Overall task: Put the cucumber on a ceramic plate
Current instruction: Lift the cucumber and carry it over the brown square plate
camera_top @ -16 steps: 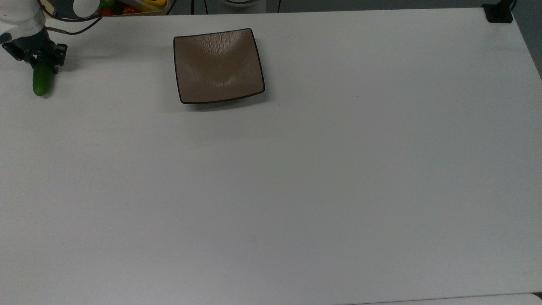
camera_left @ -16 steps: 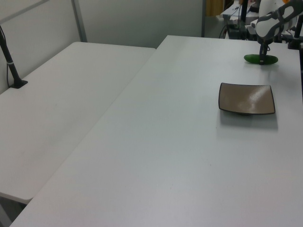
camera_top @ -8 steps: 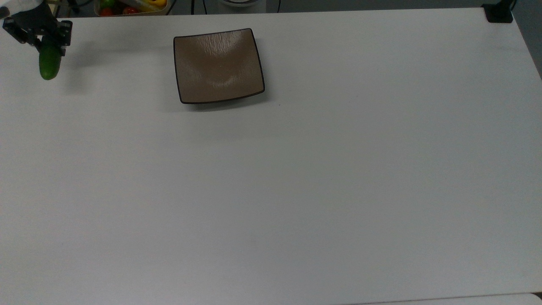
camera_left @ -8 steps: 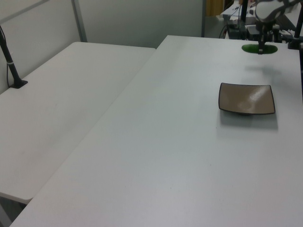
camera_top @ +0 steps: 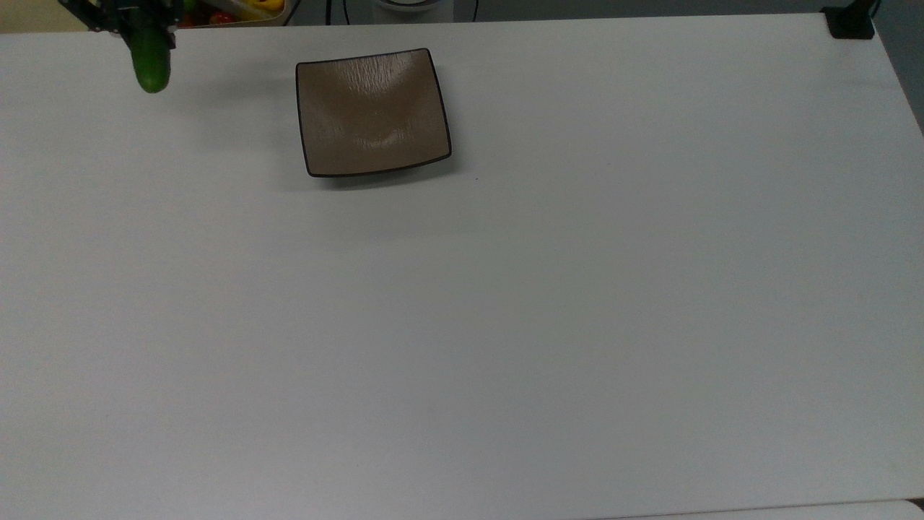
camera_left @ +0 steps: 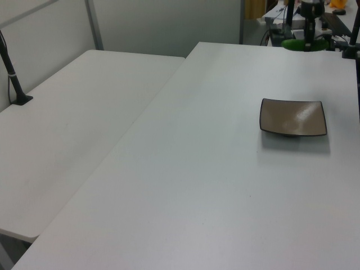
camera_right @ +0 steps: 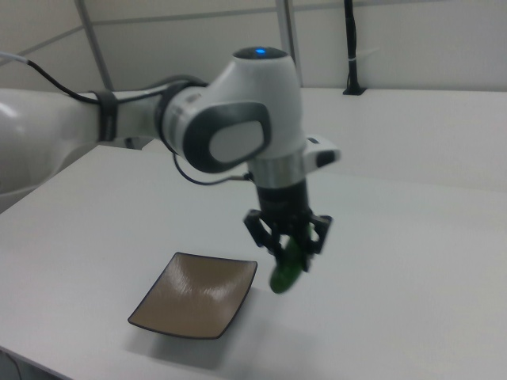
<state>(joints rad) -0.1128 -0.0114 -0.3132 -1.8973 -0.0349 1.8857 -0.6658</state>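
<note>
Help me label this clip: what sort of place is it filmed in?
Probably a robotics lab or test room. A white robot arm holds a cucumber over plain white tables, with a lone brown plate, a camera post clamped to a table edge, and bare partition walls behind.

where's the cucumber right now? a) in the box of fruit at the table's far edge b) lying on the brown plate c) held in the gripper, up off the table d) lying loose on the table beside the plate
c: the gripper is closed around the cucumber, which hangs clear above the white table, while the ceramic plate sits bare to the right view's left of it.
</note>
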